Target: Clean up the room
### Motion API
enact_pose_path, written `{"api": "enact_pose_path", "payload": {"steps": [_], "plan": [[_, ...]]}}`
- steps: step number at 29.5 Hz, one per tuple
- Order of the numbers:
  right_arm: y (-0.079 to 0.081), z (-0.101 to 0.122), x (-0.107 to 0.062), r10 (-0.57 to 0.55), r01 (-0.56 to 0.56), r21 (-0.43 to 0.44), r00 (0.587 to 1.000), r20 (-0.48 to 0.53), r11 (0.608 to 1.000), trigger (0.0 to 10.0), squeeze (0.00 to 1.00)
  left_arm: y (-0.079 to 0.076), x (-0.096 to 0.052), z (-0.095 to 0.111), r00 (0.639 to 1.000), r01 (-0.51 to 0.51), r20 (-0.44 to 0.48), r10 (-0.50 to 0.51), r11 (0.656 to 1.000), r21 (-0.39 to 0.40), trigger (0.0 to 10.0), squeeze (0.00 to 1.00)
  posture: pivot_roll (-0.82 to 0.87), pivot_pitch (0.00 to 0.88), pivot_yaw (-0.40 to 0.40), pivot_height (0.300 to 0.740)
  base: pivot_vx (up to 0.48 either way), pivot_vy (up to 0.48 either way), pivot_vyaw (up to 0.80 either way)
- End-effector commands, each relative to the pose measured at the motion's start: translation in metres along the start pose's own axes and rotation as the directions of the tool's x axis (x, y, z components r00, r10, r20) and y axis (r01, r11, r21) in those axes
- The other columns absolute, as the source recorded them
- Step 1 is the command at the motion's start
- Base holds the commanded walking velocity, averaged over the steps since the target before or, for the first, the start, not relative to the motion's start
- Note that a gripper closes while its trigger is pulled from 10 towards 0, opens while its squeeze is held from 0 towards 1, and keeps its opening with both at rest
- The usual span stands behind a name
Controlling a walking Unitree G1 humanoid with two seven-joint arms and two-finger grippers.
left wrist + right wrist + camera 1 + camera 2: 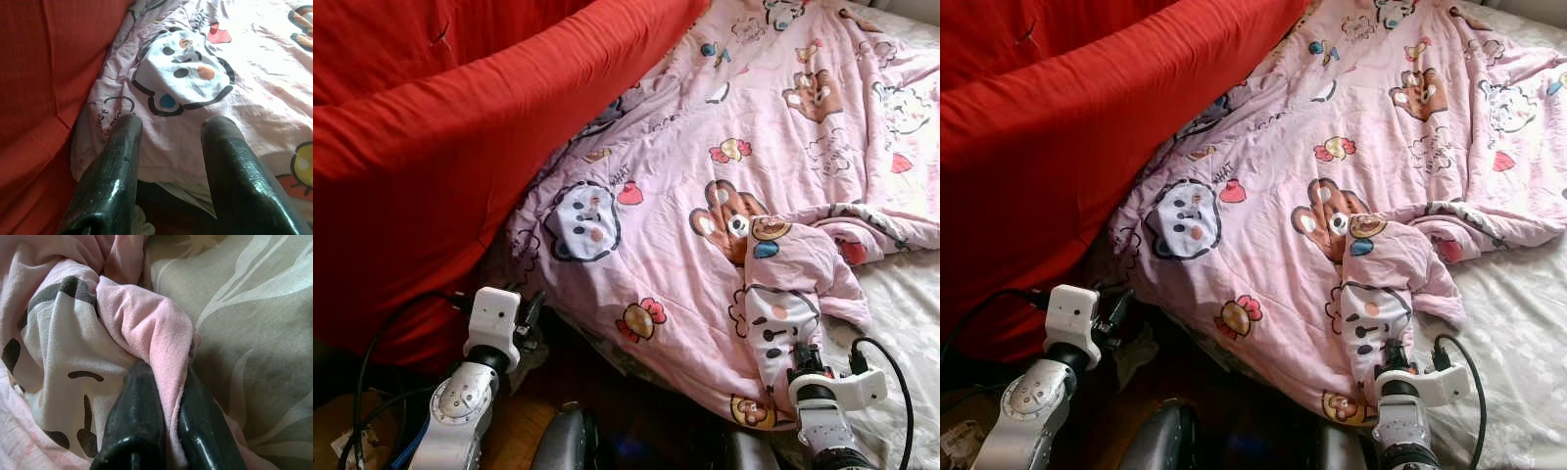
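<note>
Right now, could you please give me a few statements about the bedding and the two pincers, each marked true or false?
1. The right pincer is shut on a fold of the pink quilt. True.
2. The left pincer grips the quilt. False: it is open, its fingers near the quilt's edge, holding nothing.
3. A red blanket lies to the left of the quilt. True.
4. The quilt is plain. False: it bears cartoon bears and hearts.
5. A pale leaf-patterned sheet shows beside the quilt. True.

Blanket [724, 196] on bed sheet [901, 313], sofa [431, 127] to its left.
</note>
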State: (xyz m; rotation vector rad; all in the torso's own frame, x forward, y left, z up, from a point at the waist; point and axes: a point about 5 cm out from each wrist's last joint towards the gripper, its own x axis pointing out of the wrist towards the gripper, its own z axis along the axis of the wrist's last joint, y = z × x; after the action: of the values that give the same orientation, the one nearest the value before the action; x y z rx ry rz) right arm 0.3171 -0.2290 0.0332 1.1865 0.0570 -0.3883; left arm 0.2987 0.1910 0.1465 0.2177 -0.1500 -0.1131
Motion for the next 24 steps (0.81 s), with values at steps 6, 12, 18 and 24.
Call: {"api": "enact_pose_path", "payload": {"steps": [6,12,18,24], "plan": [[-0.001,0.006,-0.002,0.024,-0.019,-0.156,0.999,0.034,0.988,0.0,0.00,-0.002,-0.001,-0.012,0.999,-0.002,-0.037,0.002,1.000,-0.006,10.0,0.00,0.17,0.327,0.015,0.622,0.000,0.000,0.00],[0.022,0.032,-0.002,0.137,-0.050,-0.382,0.970,0.203,0.923,0.0,0.00,-0.005,0.005,-0.014,0.999,-0.004,-0.031,0.003,1.000,-0.017,10.0,0.00,0.14,0.306,0.001,0.622,0.000,0.000,0.00],[0.046,0.038,-0.021,0.304,-0.161,-0.499,0.927,0.220,0.852,0.0,0.00,-0.007,0.012,-0.015,1.000,-0.006,-0.023,0.005,1.000,-0.029,10.0,0.00,0.11,0.283,-0.018,0.622,0.000,0.000,0.00],[0.046,0.023,-0.040,0.456,-0.417,-0.393,0.890,0.007,0.820,0.0,0.00,-0.007,0.014,-0.015,1.000,-0.007,-0.020,0.006,0.999,-0.032,10.0,0.00,0.10,0.277,-0.026,0.622,0.000,0.000,0.00]]}}
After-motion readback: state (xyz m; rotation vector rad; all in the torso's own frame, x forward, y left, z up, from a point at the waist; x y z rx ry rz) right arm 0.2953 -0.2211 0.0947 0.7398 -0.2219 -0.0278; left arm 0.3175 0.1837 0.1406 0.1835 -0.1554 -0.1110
